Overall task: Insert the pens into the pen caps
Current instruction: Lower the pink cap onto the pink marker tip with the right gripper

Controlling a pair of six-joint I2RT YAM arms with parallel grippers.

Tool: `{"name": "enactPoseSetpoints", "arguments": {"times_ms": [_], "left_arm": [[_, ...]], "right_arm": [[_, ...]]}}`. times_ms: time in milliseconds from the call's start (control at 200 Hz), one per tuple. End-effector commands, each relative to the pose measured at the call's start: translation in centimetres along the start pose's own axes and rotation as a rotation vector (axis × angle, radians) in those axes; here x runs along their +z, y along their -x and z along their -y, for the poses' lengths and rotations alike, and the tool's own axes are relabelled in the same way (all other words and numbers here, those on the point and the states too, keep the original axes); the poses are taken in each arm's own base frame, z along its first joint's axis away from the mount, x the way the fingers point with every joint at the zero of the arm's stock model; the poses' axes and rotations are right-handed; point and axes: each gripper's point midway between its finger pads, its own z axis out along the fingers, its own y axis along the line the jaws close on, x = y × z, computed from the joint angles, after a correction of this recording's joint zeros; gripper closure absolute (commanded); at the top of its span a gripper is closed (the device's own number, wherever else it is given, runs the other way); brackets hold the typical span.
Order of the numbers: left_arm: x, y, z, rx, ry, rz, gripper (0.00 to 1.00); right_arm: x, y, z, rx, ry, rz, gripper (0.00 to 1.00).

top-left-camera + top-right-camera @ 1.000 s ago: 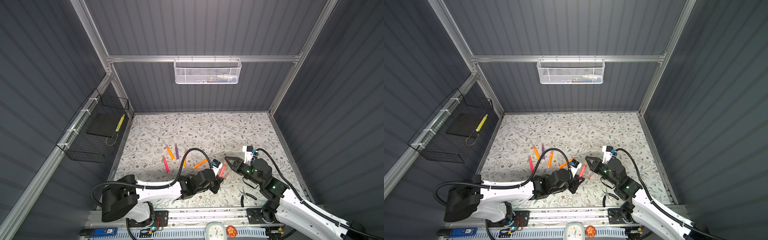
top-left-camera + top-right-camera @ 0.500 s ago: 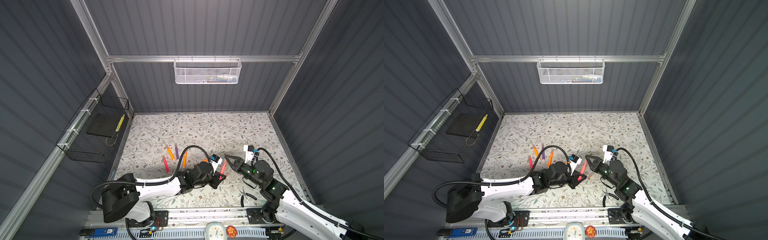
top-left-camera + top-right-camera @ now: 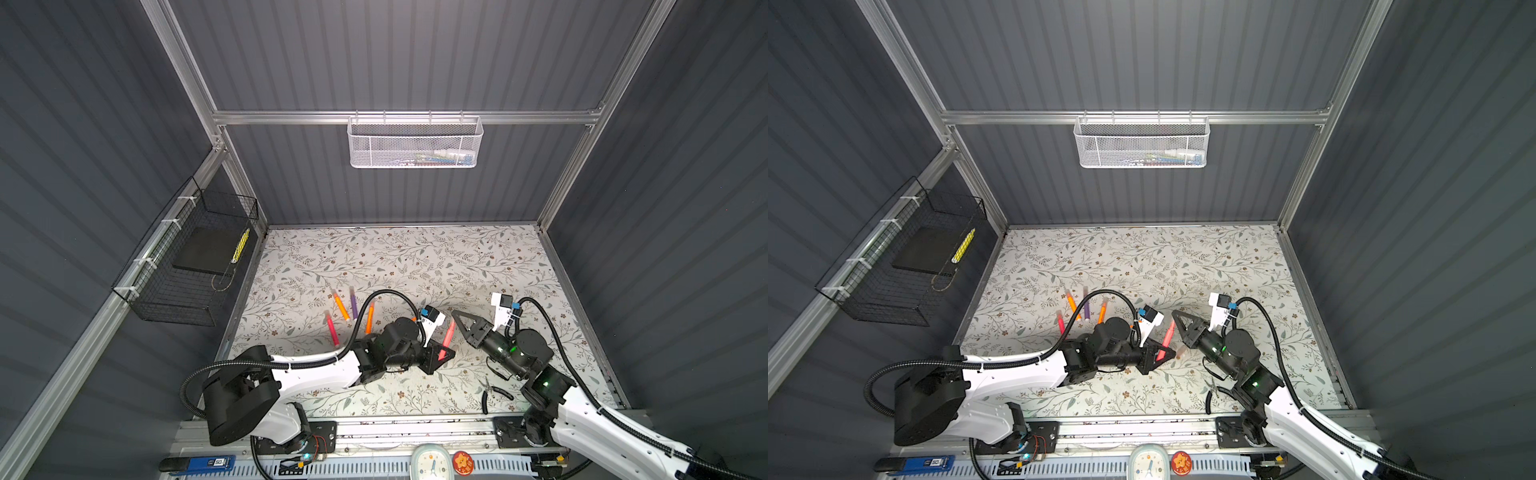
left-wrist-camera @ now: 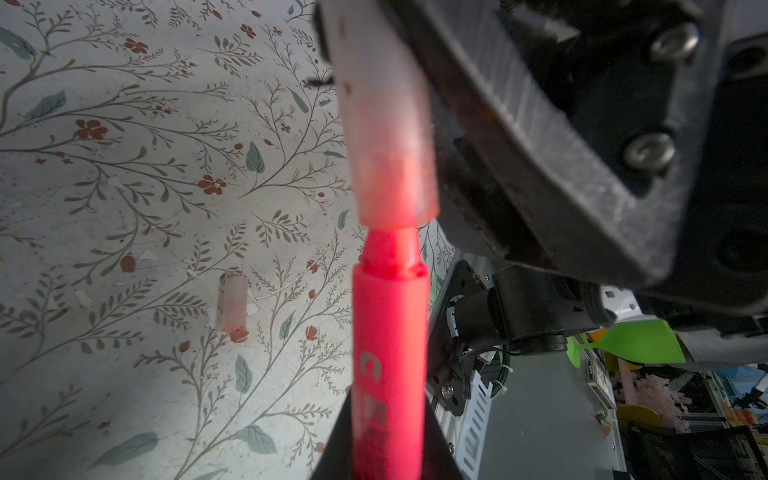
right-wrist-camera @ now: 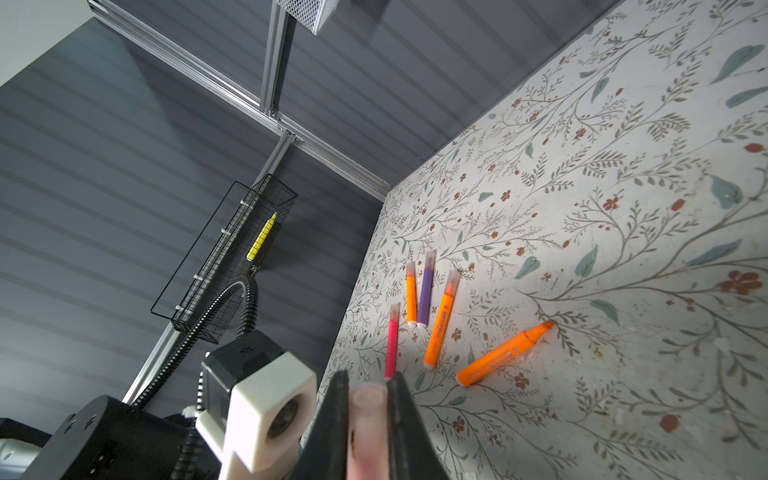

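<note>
At lower centre, left gripper [image 3: 446,354] pinches pink-red pen [image 3: 449,334]; right gripper [image 3: 457,315] pinches pen cap [image 5: 365,419]; left arm [image 3: 316,365] mostly hides uncapped orange pen [image 5: 505,353].

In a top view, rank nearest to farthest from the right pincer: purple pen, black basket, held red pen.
1. Held red pen, just beside the right pincer.
2. Purple pen, on the mat, leftward.
3. Black basket, on the left wall.

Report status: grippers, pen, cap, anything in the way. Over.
Left gripper shut on pink-red pen; right gripper shut on pen cap. Cap over the tip, neck showing, not fully seated. Uncapped orange pen and spare cap lie aside, nothing blocking.
</note>
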Motion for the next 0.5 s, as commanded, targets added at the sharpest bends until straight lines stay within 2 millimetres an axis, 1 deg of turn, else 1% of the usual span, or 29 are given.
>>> {"name": "enactPoseSetpoints", "arguments": {"times_ms": [0, 85, 185, 320, 415, 495], "left_arm": [[-1.0, 4.3, 3.1, 0.062, -0.103, 0.152, 1.0], [-1.3, 4.4, 3.1, 0.066, -0.101, 0.158, 1.0], [-1.6, 4.4, 3.1, 0.07, -0.095, 0.168, 1.0], [-2.1, 4.4, 3.0, 0.073, -0.089, 0.18, 1.0], [-2.4, 4.4, 2.9, 0.077, -0.08, 0.188, 1.0], [-2.6, 4.4, 2.6, 0.082, -0.065, 0.196, 1.0]], "right_arm": [[-0.2, -3.2, 0.8, -0.017, 0.008, -0.132, 0.86], [-0.2, -3.2, 0.8, -0.018, 0.009, -0.135, 0.85], [-0.1, -3.3, 0.7, -0.017, 0.019, -0.138, 0.81], [-0.2, -3.4, 0.5, -0.015, 0.033, -0.136, 0.71], [-0.3, -3.3, 0.5, -0.015, 0.039, -0.133, 0.66], [-0.3, -3.3, 0.4, -0.016, 0.04, -0.13, 0.6]]}}
